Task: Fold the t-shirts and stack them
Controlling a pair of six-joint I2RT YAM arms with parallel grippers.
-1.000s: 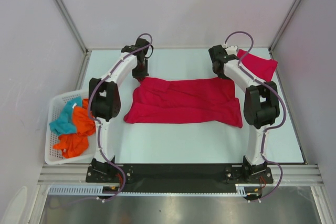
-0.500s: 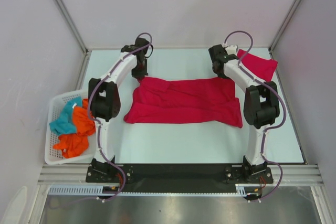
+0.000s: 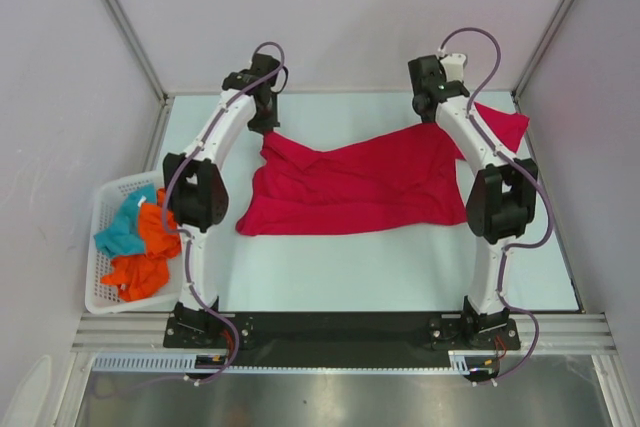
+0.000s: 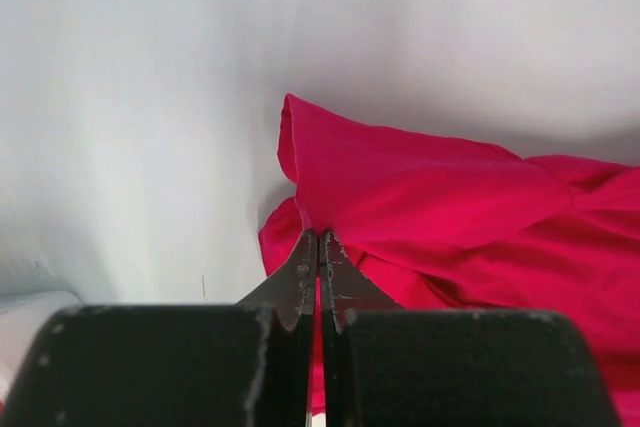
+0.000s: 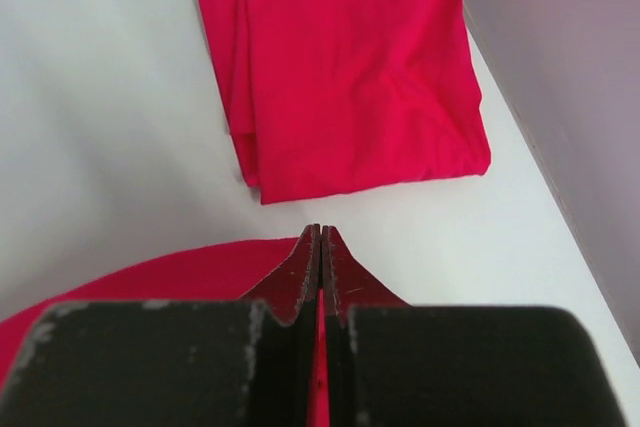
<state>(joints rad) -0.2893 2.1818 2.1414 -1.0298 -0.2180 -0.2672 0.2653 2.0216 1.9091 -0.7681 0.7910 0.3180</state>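
Over at nine o'clock, beside the surface [image 3: 380, 267], the basket [image 3: 98, 292] holds teal and orange cloth [image 3: 140, 242], so leave it be. Across to eleven o'clock: your left claw [image 4: 318, 239] is clamped shut on the far-left corner of the spread t-shirt [image 3: 350, 192], lifted clear. At one o'clock your right claw [image 5: 320, 234] pinches the far-right corner, likewise raised. The near hem lies flat toward six. Bring both corners toward six o'clock together, level and taut, so the edges meet square. Mind the folded t-shirt [image 3: 503, 125] at two o'clock, just beside your right arm: don't snag it.
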